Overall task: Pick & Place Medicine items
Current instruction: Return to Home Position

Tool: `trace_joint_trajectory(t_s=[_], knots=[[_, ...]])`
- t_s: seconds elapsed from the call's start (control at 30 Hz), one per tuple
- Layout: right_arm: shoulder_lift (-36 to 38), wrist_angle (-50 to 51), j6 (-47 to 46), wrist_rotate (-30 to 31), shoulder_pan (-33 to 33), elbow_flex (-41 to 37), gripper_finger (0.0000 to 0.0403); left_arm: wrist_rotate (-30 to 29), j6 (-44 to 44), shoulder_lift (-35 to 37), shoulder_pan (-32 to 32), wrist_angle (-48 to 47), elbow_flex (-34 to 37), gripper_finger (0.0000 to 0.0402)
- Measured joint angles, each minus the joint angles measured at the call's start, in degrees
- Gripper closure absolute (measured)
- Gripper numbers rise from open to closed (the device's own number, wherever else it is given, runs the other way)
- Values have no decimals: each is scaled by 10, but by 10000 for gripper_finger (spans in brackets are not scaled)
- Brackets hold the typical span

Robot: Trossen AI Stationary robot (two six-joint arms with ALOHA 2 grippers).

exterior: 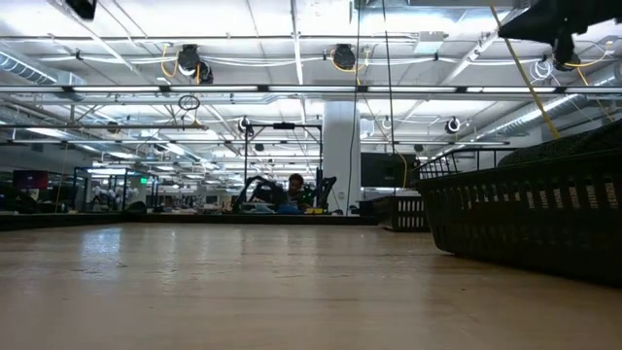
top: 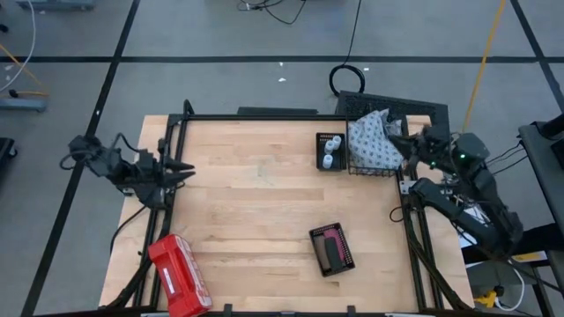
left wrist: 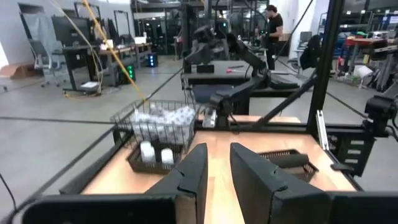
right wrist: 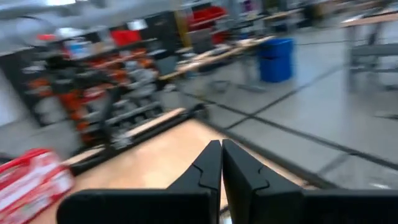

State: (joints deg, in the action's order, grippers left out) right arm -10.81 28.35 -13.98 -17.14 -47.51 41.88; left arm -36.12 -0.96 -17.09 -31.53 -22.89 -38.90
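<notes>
Bench [top: 264, 211] is occupied by a wire basket [top: 374, 170], a small black basket [top: 319, 164] of white bottles [top: 330, 150] just beside it, and a tray [top: 346, 256] of tubes [top: 329, 238]. Fingers of the left gripper [left wrist: 217, 149] are parted narrowly at the left edge; those of the right gripper [right wrist: 221, 144] are pressed together at the right.

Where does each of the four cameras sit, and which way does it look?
High: above the table, looking straight down; both arms show, left gripper, right gripper.
Low: at table-top height, looking level into the room; an arm part shows above.
Left wrist: looks across the table past its own open fingers.
Right wrist: looks past its own shut fingers at the red case.
High and left wrist share the bottles.
</notes>
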Motion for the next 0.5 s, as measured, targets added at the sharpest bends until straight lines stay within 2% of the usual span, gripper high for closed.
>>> trace_joint_trajectory(t_s=[0.17,0.37,0.5], knots=[[12,-99,-26,-97,0,-84,399,-5,-30,65,0,35,90,325],[12,-255,-63,-156,4,-167,399,-5,-19,103,0,111,184,325],[13,-375,-95,-184,28,-221,399,0,-18,108,0,163,233,325]])
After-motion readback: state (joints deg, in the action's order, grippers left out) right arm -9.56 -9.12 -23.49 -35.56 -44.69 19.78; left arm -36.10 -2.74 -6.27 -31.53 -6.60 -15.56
